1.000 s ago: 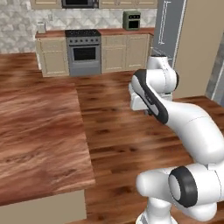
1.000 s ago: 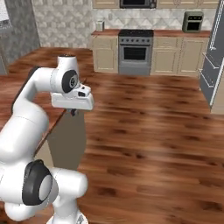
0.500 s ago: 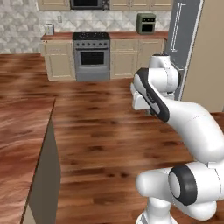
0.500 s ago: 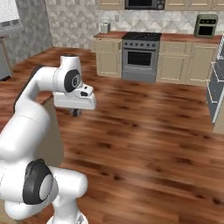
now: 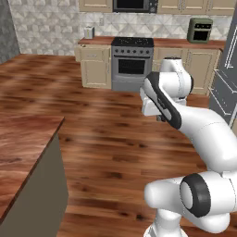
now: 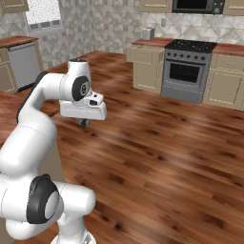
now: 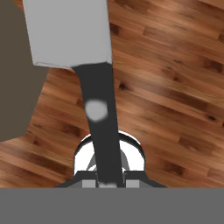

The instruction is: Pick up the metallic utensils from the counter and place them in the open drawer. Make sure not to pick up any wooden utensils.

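Observation:
My gripper point(image 7: 107, 177) is shut on the black handle of a knife point(image 7: 101, 127), one of the metallic utensils. Its wide silver blade point(image 7: 68, 33) points away from the hand, above the wooden floor. In the base views the gripper point(image 5: 159, 118) point(image 6: 85, 122) hangs in mid-air in front of the arm, over the floor and to the right of the counter point(image 5: 23, 148), whose reddish-brown top fills the lower left corner. A dull grey-brown face point(image 7: 17, 87) lies at the left of the hand view. The open drawer and the wooden utensils are out of view.
Across the wooden floor point(image 5: 106, 139) stand a steel stove point(image 5: 132, 62) among beige cabinets, a green toaster oven point(image 5: 200, 30) and a grey fridge point(image 5: 227, 78). A dishwasher point(image 6: 21, 64) stands at the far left wall.
The base has moved, so the whole scene has shifted: the counter has slid to the left edge and the stove wall has come nearer. The arm keeps its pose, still gripping the knife.

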Controlling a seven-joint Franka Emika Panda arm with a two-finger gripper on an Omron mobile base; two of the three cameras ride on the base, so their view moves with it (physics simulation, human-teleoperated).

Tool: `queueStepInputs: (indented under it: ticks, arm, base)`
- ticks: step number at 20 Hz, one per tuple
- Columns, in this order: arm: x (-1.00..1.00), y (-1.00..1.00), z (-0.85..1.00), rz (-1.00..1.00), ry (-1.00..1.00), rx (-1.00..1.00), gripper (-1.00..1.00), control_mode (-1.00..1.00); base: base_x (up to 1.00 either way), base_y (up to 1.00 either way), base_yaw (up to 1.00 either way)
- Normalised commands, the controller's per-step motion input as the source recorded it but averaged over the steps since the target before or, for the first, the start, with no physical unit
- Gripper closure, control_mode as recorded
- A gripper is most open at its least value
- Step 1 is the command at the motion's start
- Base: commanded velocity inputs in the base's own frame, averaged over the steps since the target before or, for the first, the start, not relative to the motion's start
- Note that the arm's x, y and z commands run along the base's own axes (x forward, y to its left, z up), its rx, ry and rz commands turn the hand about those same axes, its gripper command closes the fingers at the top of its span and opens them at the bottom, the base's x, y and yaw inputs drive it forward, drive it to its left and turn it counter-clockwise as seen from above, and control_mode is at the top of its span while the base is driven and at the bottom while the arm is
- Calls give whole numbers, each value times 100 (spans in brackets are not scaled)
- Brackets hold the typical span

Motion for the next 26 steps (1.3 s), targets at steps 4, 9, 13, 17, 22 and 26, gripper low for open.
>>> queueStepInputs:
  ticks: [4, 9, 13, 17, 22, 26]
  arm:
    - [0, 0, 0, 0, 0, 0, 100, 100]
    - [0, 0, 0, 0, 0, 0, 100, 100]
    - [0, 0, 0, 0, 0, 0, 100, 100]
    - [0, 0, 0, 0, 0, 0, 100, 100]
    - [0, 0, 0, 0, 0, 0, 100, 100]
    - [0, 0, 0, 0, 0, 0, 100, 100]
  base:
    - [100, -46, 35]
    - [100, -45, 35]
    - [100, -51, 43]
    - [100, -53, 43]
    - [100, -60, 42]
    - [100, -90, 35]
